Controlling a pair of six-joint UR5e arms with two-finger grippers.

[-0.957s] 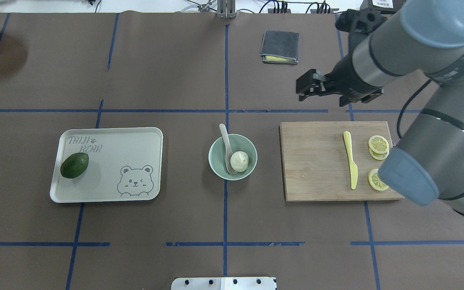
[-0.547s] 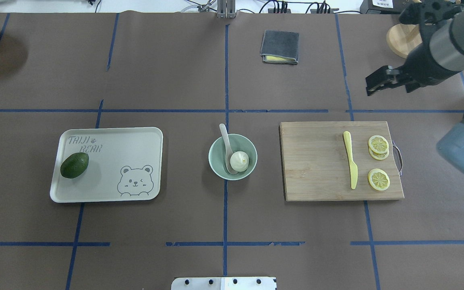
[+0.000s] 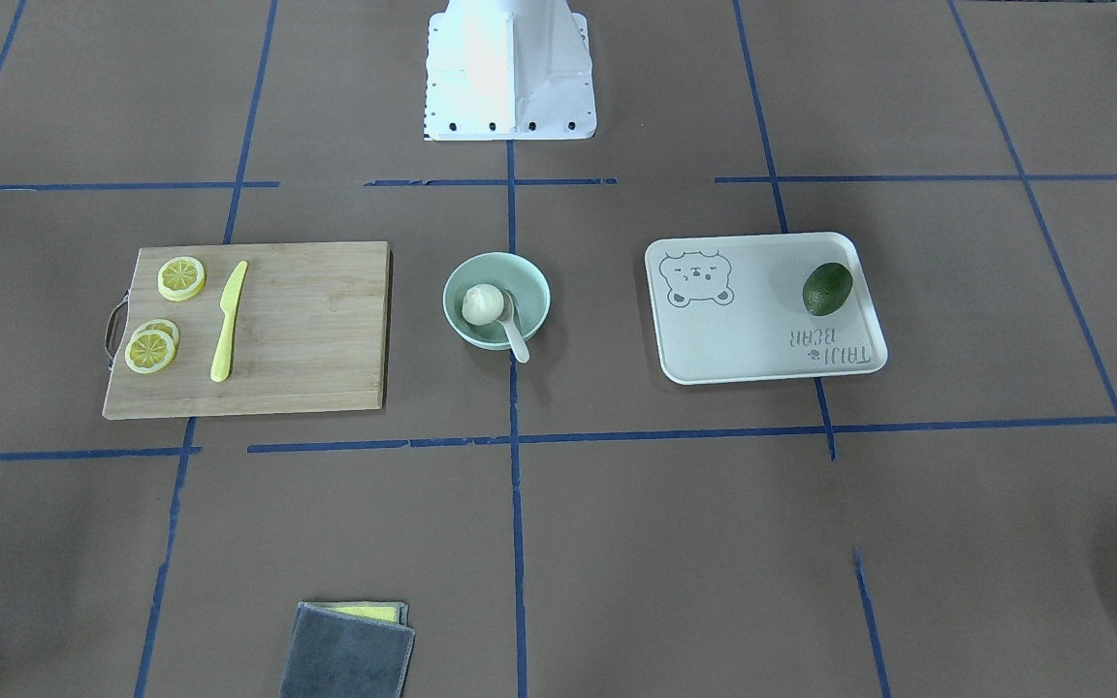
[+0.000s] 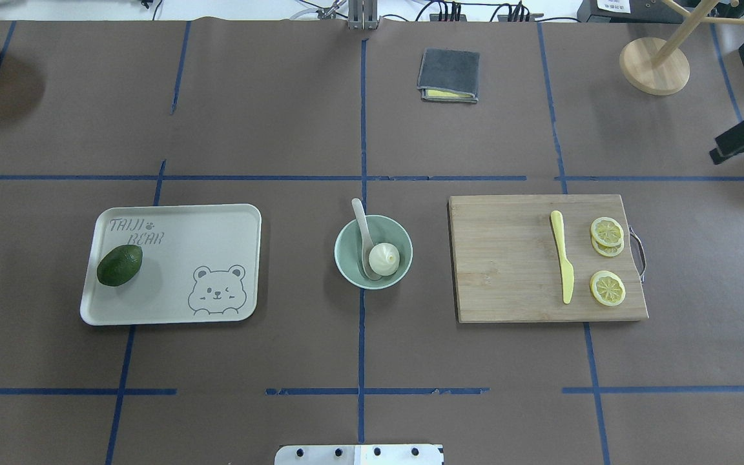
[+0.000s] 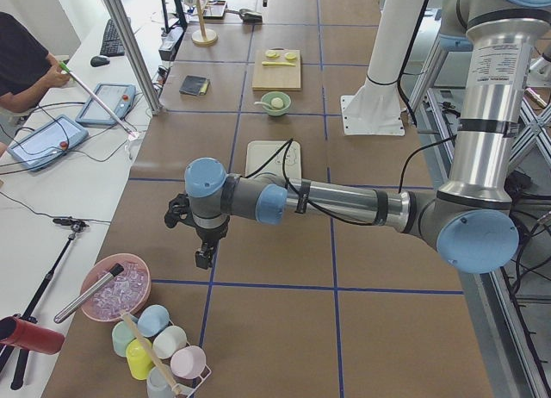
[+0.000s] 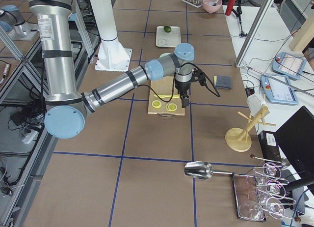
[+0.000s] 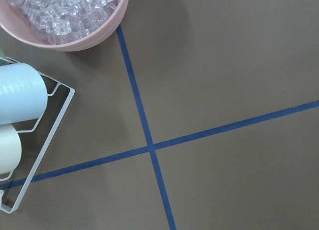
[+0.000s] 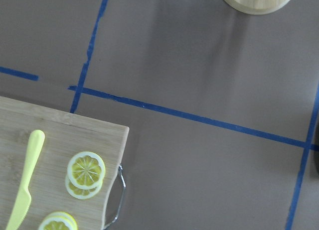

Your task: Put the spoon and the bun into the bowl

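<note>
Overhead exterior: bowl (image 4: 342, 249) on blue-taped table (image 4: 281, 129)

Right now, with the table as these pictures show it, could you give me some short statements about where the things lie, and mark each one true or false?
1. The bun lies inside the bowl. True.
2. The spoon lies flat on the cutting board. False: its scoop is in the bowl beside the bun, and its handle sticks out over the rim.
3. The yellow knife lies on the cutting board, beside the lemon slices. True.
4. The green fruit sits in the bowl. False: it rests on the white tray.
</note>
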